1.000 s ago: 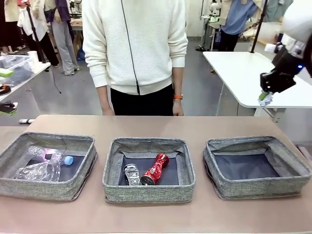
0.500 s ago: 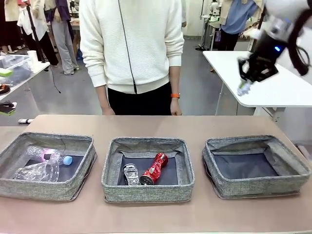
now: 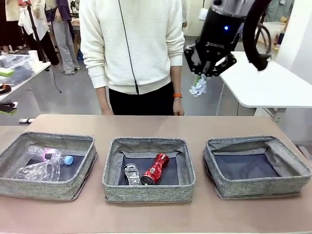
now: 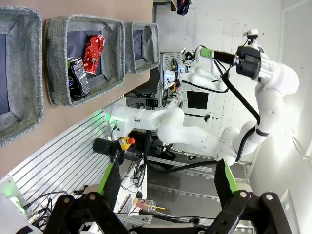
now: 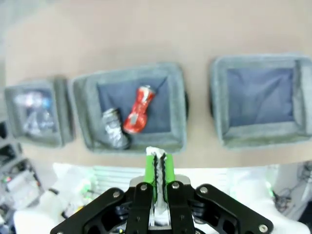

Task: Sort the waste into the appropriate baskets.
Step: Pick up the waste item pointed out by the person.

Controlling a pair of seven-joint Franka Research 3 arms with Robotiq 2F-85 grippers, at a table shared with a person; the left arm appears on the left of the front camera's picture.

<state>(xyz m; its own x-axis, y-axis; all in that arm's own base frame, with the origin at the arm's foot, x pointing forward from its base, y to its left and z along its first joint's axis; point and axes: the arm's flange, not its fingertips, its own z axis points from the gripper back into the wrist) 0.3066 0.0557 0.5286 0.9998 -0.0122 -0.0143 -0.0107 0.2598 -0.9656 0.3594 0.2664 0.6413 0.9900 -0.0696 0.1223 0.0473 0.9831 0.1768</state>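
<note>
Tan tabletop (image 3: 204,214) shared by 2 white arms and a person, with an open workshop behind. Nearest the camera stand 3 shallow grey woven-fabric baskets in a row. Left basket (image 3: 29,187): a clear plastic bottle with a blue cap (image 3: 48,155) lying beside a clear crumpled plastic container (image 3: 36,171). Middle basket (image 3: 146,192): a crushed black-silver can (image 3: 131,174) touching a red soda can (image 3: 155,169). Right basket (image 3: 258,187): dark base bare.

Left gripper (image 4: 168,183), seen in its wrist view, has its green-padded fingers spread wide, nothing between them, and is turned away from the table.

Farther off and high above the table's far edge, the right gripper (image 3: 205,73) hangs just to the right of the person in a white sweater (image 3: 131,44). Its pads are pressed together on a small white paper ball (image 3: 198,87), which dangles below the fingertips; the right wrist view shows the crumpled paper (image 5: 157,155) squeezed thin between the pads, with the middle basket below.

Handling, as judged: the paper ball is very light, soft and compressible, not fragile and not slippery. A pinch across any crumpled fold suffices; the present hold takes only an upper edge, so a loose fold could pull free. Being so light, it may drift or bounce on release, so a low drop over the empty right basket is advisable.
</note>
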